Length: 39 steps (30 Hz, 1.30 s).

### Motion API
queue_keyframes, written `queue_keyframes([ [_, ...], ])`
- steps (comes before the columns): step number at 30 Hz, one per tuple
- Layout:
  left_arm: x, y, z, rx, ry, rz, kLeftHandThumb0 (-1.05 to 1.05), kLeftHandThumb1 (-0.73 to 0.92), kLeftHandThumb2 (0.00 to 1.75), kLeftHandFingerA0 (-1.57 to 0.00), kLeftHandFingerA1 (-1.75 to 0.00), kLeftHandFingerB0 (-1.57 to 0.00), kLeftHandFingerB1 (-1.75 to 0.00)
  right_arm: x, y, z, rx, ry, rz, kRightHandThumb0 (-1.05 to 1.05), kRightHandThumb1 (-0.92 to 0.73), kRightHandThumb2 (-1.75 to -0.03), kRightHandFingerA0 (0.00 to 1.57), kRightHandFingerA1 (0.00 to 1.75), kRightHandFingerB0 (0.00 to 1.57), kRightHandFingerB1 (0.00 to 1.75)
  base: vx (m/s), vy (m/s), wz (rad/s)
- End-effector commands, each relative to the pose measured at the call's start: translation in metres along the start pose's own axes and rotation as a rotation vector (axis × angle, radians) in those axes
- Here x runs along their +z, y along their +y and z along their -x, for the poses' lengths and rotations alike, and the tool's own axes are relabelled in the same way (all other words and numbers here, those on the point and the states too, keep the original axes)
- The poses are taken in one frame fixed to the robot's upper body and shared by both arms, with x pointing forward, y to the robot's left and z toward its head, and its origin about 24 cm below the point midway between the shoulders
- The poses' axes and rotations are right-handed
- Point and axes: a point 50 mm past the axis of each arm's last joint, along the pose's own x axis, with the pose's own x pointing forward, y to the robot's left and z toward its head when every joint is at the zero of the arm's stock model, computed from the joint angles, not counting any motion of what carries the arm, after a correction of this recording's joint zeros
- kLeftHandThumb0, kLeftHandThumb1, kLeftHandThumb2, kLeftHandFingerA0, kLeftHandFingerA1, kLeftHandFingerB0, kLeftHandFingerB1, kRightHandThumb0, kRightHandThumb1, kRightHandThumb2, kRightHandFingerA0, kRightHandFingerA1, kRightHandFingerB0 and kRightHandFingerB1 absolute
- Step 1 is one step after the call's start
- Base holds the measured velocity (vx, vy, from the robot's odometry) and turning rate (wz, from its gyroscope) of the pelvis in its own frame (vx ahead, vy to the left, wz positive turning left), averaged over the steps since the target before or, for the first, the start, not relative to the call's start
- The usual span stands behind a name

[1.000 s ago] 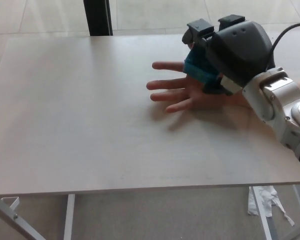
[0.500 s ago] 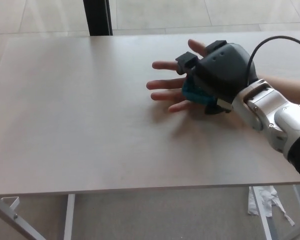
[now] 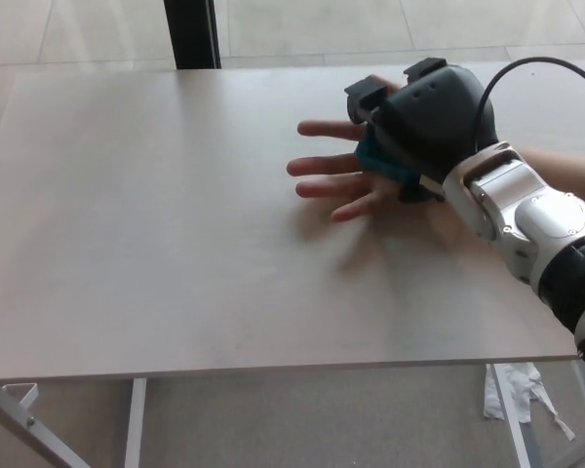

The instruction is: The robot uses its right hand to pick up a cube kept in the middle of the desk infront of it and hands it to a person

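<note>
Right hand (image 3: 417, 122) grips the teal cube (image 3: 378, 162), fingers wrapped over it, directly above a person's open palm (image 3: 356, 180) lying on the desk (image 3: 156, 224)

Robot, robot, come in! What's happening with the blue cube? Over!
Right hand shut on blue cube, over person's open palm. Left hand not in view. Nothing in the way.

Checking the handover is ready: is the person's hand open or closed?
Open: the person's hand lies flat on the desk, fingers spread, under the right hand holding the cube.
</note>
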Motion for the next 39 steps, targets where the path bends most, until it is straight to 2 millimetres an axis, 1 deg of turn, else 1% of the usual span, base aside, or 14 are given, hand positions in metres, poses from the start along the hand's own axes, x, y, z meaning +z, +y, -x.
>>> queue_keyframes([
  [1, 0.001, 0.000, 0.000, -0.006, -0.013, -0.021, -0.56, 0.70, 0.61, -0.54, -0.54, -0.53, -0.44, -0.007, -0.012, -0.005, -0.114, 0.045, 0.056, -0.32, -0.51, -0.61, 0.96, 1.75, 0.85, 1.25, 0.00, 0.000, 0.00],
  [2, 0.001, 0.000, 0.000, -0.012, -0.016, -0.025, -0.58, 0.70, 0.61, -0.52, -0.53, -0.50, -0.42, -0.006, -0.011, -0.005, -0.094, 0.041, 0.021, -0.36, -0.50, -0.58, 0.97, 1.74, 0.87, 0.84, 0.00, 0.000, 0.00],
  [3, 0.001, -0.001, 0.000, -0.014, -0.017, -0.025, -0.58, 0.70, 0.61, -0.52, -0.53, -0.50, -0.42, -0.007, -0.011, -0.005, -0.093, 0.042, 0.018, -0.36, -0.50, -0.58, 0.97, 1.74, 0.87, 0.84, 0.00, 0.000, 0.00],
  [4, 0.002, -0.001, 0.000, -0.013, -0.017, -0.023, -0.58, 0.70, 0.61, -0.54, -0.53, -0.51, -0.42, -0.007, -0.011, -0.005, -0.083, 0.045, 0.011, -0.36, -0.36, -0.85, 1.25, 1.38, 0.82, 0.85, 0.00, 0.000, 0.00],
  [5, 0.002, -0.001, 0.000, -0.009, -0.017, -0.016, -0.54, 0.69, 0.60, -0.59, -0.56, -0.55, -0.44, -0.006, -0.009, -0.005, -0.054, 0.052, 0.004, -0.38, -0.54, -0.61, 0.96, 1.71, 0.85, 0.65, 0.00, 0.000, 0.00],
  [11, 0.004, -0.004, -0.001, -0.008, -0.016, -0.020, -0.56, 0.70, 0.61, -0.59, -0.54, -0.55, -0.44, -0.001, 0.001, -0.001, -0.012, 0.055, -0.019, -0.27, -0.52, -0.61, 0.94, 1.71, 0.86, 0.91, 0.00, 0.000, 0.00],
  [13, 0.004, -0.005, -0.001, -0.009, -0.015, -0.017, -0.56, 0.70, 0.61, -0.60, -0.53, -0.54, -0.43, 0.002, 0.005, 0.000, 0.033, 0.060, -0.014, -0.29, -0.54, -0.63, 0.89, 1.59, 0.77, 0.56, 0.00, 0.000, 0.00],
  [15, 0.004, -0.005, -0.002, -0.009, -0.013, -0.020, -0.56, 0.71, 0.61, -0.58, -0.53, -0.53, -0.42, 0.003, 0.006, 0.000, 0.047, 0.062, -0.003, -0.32, -0.56, -0.63, 0.86, 1.52, 0.77, 0.52, 0.00, 0.000, 0.00],
  [16, 0.004, -0.006, -0.002, -0.011, -0.009, -0.010, -0.57, 0.70, 0.61, -0.58, -0.52, -0.54, -0.43, 0.004, 0.007, 0.000, 0.066, 0.066, 0.008, -0.34, -0.61, -0.61, 0.82, 1.44, 0.77, 0.54, 0.00, 0.000, 0.00],
  [18, 0.003, -0.006, -0.002, -0.010, -0.004, -0.012, -0.56, 0.70, 0.61, -0.59, -0.51, -0.55, -0.43, 0.007, 0.009, -0.003, 0.164, 0.081, 0.031, -0.54, -0.64, -0.60, 0.44, 0.66, 0.49, 0.39, 0.00, 0.000, 0.00],
  [20, 0.003, -0.005, -0.001, -0.014, -0.013, -0.002, -0.58, 0.70, 0.61, -0.58, -0.51, -0.56, -0.43, 0.009, 0.009, -0.004, 0.197, 0.096, 0.033, -0.61, -0.63, -0.59, 0.32, 0.50, 0.41, 0.37, 0.00, 0.000, 0.00],
  [21, 0.003, -0.004, -0.001, -0.015, -0.015, -0.003, -0.58, 0.70, 0.61, -0.58, -0.52, -0.56, -0.44, 0.011, 0.009, -0.006, 0.238, 0.113, 0.017, -0.70, -0.47, -0.85, 0.14, 0.50, 0.24, 0.46, 0.00, 0.000, 0.00],
  [22, 0.002, -0.003, -0.001, -0.006, -0.010, 0.004, -0.59, 0.69, 0.61, -0.59, -0.53, -0.57, -0.44, 0.011, 0.007, -0.011, 0.345, 0.124, 0.015, -0.84, -0.48, -0.87, 0.00, 0.15, 0.04, 0.22, 0.00, 0.000, 0.00],
  [39, 0.000, -0.002, 0.000, -0.003, -0.008, -0.004, -0.60, 0.70, 0.61, -0.59, -0.55, -0.56, -0.44, -0.002, -0.032, -0.030, 0.569, 0.140, 0.008, -0.81, -0.48, -0.94, 0.00, 0.24, 0.00, 0.07, 0.00, 0.000, 0.00],
])
